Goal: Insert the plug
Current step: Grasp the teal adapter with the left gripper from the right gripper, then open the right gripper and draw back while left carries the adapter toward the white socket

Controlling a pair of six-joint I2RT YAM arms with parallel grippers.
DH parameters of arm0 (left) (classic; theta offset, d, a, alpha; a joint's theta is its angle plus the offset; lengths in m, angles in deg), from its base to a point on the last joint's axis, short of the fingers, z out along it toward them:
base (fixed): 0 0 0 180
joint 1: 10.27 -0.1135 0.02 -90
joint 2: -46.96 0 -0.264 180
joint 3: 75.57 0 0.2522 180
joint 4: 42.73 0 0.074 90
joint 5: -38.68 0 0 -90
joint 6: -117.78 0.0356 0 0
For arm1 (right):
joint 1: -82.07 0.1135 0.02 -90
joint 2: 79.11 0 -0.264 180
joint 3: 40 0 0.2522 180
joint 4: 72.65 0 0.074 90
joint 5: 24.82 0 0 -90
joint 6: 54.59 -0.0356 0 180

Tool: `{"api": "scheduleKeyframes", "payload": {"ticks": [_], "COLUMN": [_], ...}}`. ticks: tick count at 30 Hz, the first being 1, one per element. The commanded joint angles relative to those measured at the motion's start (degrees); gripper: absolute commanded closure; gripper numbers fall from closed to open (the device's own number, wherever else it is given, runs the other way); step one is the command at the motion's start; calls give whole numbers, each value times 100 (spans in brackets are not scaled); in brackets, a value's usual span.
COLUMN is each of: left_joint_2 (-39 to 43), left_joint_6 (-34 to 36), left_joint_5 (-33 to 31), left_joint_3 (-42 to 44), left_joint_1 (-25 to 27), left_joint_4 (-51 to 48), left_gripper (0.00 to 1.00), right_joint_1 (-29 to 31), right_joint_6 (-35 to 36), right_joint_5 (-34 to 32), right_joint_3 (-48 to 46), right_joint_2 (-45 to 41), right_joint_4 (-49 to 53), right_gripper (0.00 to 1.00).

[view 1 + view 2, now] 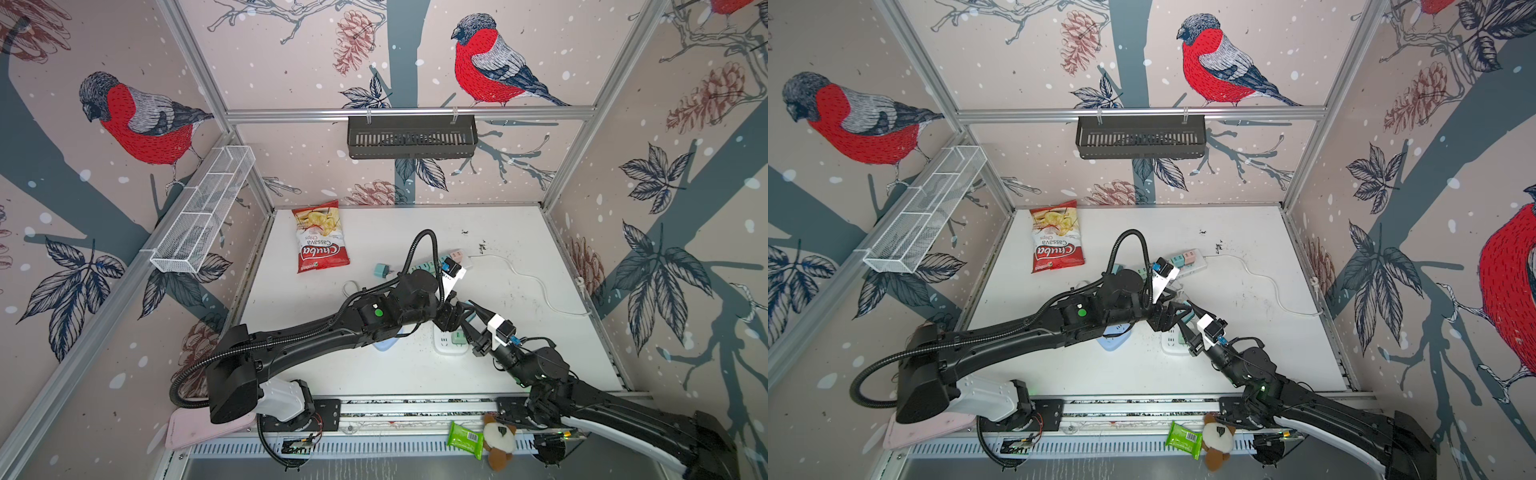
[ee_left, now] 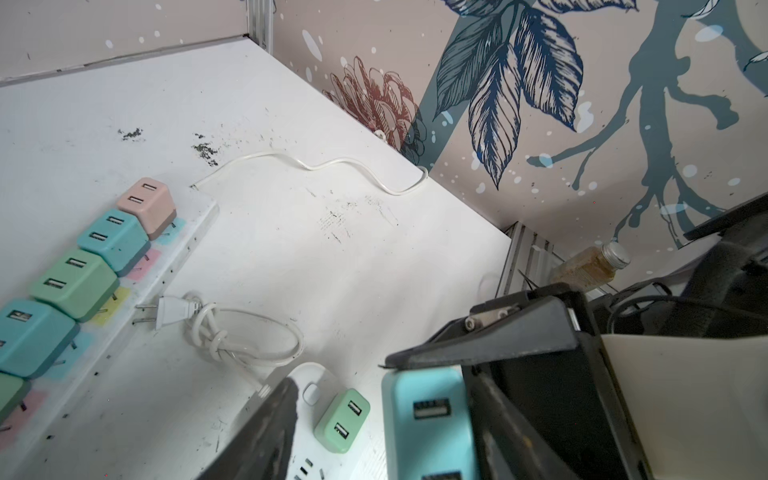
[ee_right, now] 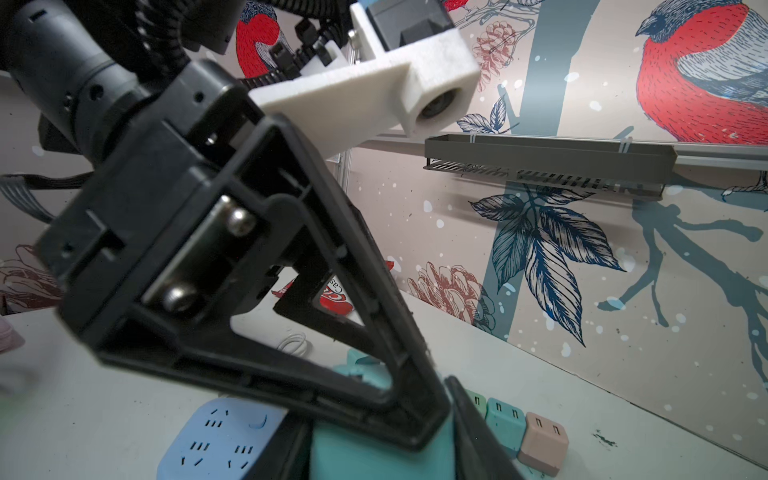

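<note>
A cyan plug (image 2: pixel 428 424) with USB ports hangs above the small white power strip (image 2: pixel 365 461), and my right gripper (image 3: pixel 386 465) is shut on the cyan plug (image 3: pixel 365 461). My left gripper (image 2: pixel 378 419) straddles the same plug with its jaws apart. One left finger (image 2: pixel 511 432) is against the plug's side. The other left finger (image 2: pixel 262 436) stands off it, with the strip showing in the gap. A green plug (image 2: pixel 343 419) sits in that strip. In both top views the two grippers (image 1: pixel 455 309) (image 1: pixel 471 320) meet over the strip (image 1: pixel 446 347), and the cyan plug is mostly hidden.
A long strip (image 1: pixel 453 255) with several coloured plugs lies behind, trailing a white cable (image 1: pixel 536 286). Under the left arm sits a blue power strip (image 3: pixel 216 440). A loose teal plug (image 1: pixel 381 271), a chips bag (image 1: pixel 320 237) and a corded white plug (image 2: pixel 170 309) lie nearby.
</note>
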Motion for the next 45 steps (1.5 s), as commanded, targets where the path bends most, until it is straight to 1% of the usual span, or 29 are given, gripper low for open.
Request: {"api": "scheduleKeyframes", "payload": {"ticks": [1, 7, 11, 13, 17, 18, 19, 22, 25, 26, 27, 29, 32, 33, 34, 35, 37, 38, 39, 40, 42, 43, 44, 45], "left_joint_2": [-90, -122, -217, -282, -458, -510, -561, -672, -639, -616, -583, -480, -276, -167, -57, 93, 405, 596, 821, 1030, 1565, 1805, 2044, 2245], "left_joint_6": [96, 198, 283, 335, 397, 440, 462, 417, 415, 442, 455, 422, 365, 397, 432, 489, 687, 806, 981, 1200, 1973, 2195, 2481, 2819], "left_joint_5": [-74, 30, 48, 78, 214, 272, 306, 162, 192, 189, 165, -49, -471, -594, -690, -796, -973, -1094, -1200, -1213, -1006, -918, -725, -404], "left_joint_3": [-163, -219, -318, -364, -475, -510, -547, -642, -597, -590, -591, -575, -434, -344, -248, -118, 144, 314, 514, 898, 1613, 1935, 2232, 2496], "left_joint_1": [8, 12, 18, 21, 28, 26, 21, 21, 19, 21, 21, 21, 8, -18, -29, -46, -65, -67, -65, -68, -58, -54, -49, -49], "left_joint_4": [-475, -793, -1084, -1173, -1259, -1283, -1328, -1460, -1371, -1370, -1363, -1366, -1280, -1200, -1117, -1016, -853, -759, -570, -317, 400, 691, 924, 1074], "left_gripper": [37, 35, 37, 39, 46, 49, 55, 77, 92, 97, 100, 100, 100, 100, 100, 100, 100, 100, 100, 100, 100, 100, 100, 100], "right_joint_1": [20, 15, 18, 22, 22, 14, 22, 15, 22, 18, 22, 22, 4, 4, -13, -38, -105, -155, -205, -260, -377, -434, -535, -668], "right_joint_6": [117, 182, 236, 273, 345, 352, 358, 322, 321, 318, 296, 217, 89, 90, 71, 57, -3, -57, -99, -142, -260, -344, -437, -582], "right_joint_5": [3, -79, 0, 17, -28, -7, 21, 14, -40, -72, -86, -122, -255, -368, -469, -560, -635, -613, -569, -561, -677, -760, -888, -1010], "right_joint_3": [-129, -118, -230, -251, -276, -298, -315, -326, -279, -299, -323, -379, -454, -494, -491, -487, -487, -509, -546, -580, -613, -587, -560, -545], "right_joint_2": [-51, -52, -26, -9, -18, -28, -36, -46, -64, -65, -69, -85, -154, -186, -226, -272, -378, -454, -509, -572, -707, -764, -825, -874], "right_joint_4": [-369, -295, -465, -478, -493, -524, -553, -531, -450, -508, -565, -669, -723, -758, -736, -699, -628, -610, -601, -596, -567, -500, -416, -371], "right_gripper": [97, 98, 97, 97, 97, 97, 97, 97, 95, 92, 85, 60, 37, 25, 19, 16, 15, 13, 11, 9, 6, 4, 3, 1]}}
